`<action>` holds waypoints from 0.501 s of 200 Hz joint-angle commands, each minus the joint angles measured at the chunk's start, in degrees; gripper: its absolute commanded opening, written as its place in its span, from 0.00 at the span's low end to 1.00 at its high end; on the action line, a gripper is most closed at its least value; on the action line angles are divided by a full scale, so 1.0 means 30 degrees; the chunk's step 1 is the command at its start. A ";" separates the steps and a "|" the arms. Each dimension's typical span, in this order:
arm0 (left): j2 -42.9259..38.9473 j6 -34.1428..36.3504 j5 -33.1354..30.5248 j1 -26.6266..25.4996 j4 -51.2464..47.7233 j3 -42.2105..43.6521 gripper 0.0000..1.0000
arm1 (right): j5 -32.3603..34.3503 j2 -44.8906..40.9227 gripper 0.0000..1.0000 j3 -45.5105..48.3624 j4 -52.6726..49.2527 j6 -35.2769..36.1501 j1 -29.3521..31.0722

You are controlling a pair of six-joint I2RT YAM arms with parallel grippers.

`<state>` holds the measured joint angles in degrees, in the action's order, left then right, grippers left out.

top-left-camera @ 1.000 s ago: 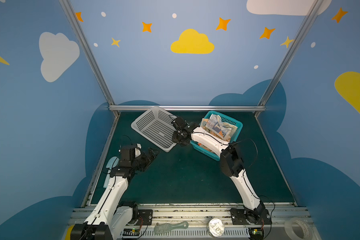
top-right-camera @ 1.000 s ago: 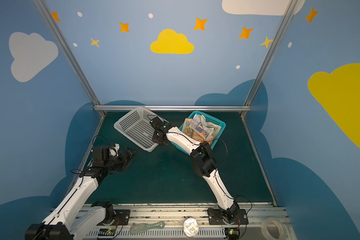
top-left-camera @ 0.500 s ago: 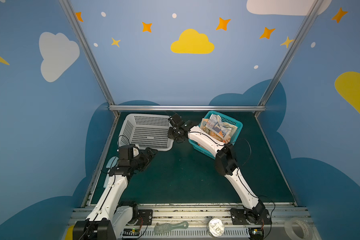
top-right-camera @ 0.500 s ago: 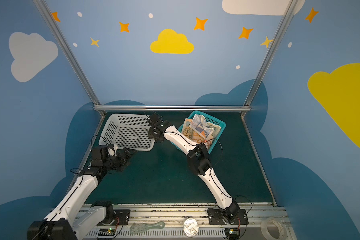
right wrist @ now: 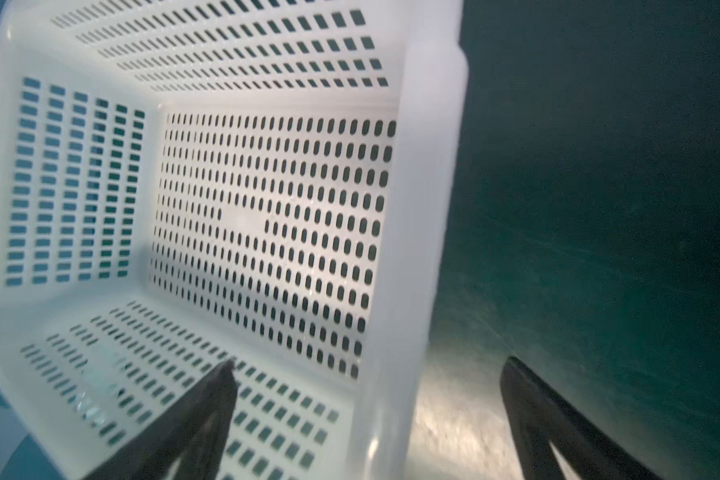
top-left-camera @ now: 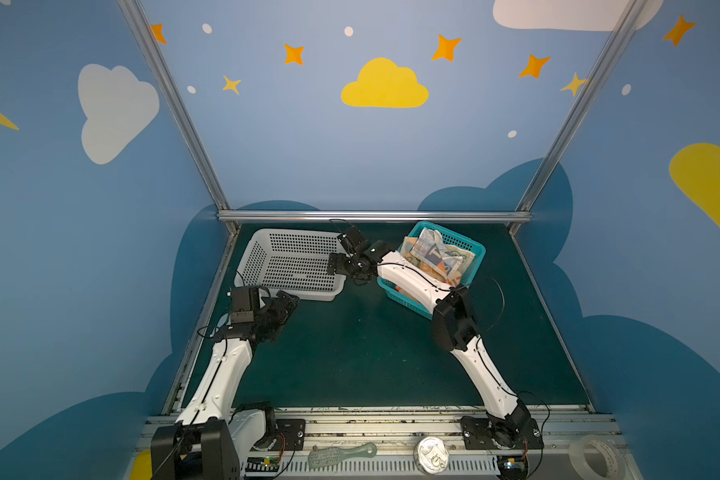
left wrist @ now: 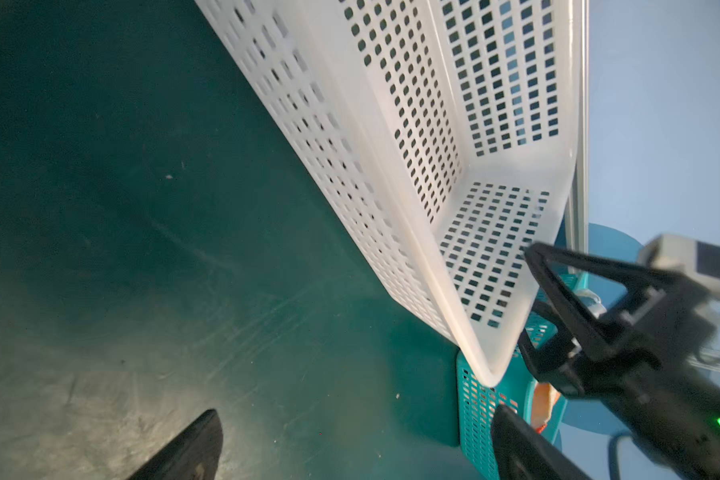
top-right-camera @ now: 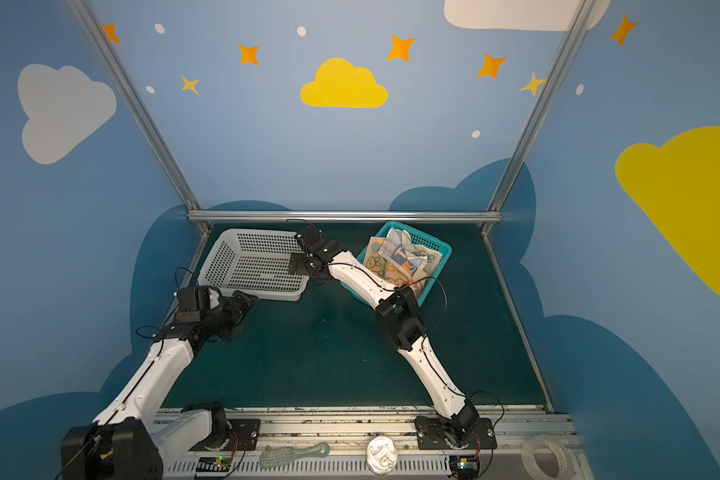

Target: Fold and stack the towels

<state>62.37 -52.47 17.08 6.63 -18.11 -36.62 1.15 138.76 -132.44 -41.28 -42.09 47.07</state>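
The right gripper point(right wrist: 368, 368) was seen spread wide across the end wall of the white basket point(top-left-camera: 252, 259), on the end turned toward the teal basket point(top-left-camera: 470, 245). One finger was held inside the white basket and the other outside it over the green mat point(top-left-camera: 350, 353), so that the rim was passed between them. Nothing was clamped, and whether either finger touched the plastic could not be told.

The left gripper point(left wrist: 356, 415) was likewise found released, its two tips set far apart with only bare mat between them. It was positioned just beside the white basket's front wall, near the corner farthest from the teal basket, and nothing was held.

The towels point(top-left-camera: 437, 257) were left crumpled together in the teal basket, which was placed near the white basket, on the side of the right arm. Blue, orange and cream stripes and printed figures could be made out on them. Some lettering was visible on the uppermost cloth, but it was too small to be read. No other labels could be read.
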 commanded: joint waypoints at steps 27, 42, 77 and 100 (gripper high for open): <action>0.3383 0.0144 -0.1988 0.0101 -0.1043 -0.2860 1.00 | 0.0653 -0.8411 0.98 0.6835 0.1139 0.1965 -0.0330; 0.4521 0.0178 -0.2440 0.0103 -0.1368 -0.3694 1.00 | 0.2091 -1.1008 0.98 0.9680 0.1200 0.2364 -0.0553; 0.6522 -0.0523 -0.2617 0.0103 -0.0996 -0.4893 0.95 | 0.5588 -1.7190 0.98 1.6764 0.3234 0.4404 -0.1388; 0.8033 -0.0646 -0.2226 0.0143 -0.0742 -0.5693 0.76 | 0.5423 -2.0468 0.98 2.0235 0.4458 0.4831 -0.2896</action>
<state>82.96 -53.76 10.35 6.74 -20.05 -51.05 13.39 84.14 -80.12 -32.29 -31.46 42.06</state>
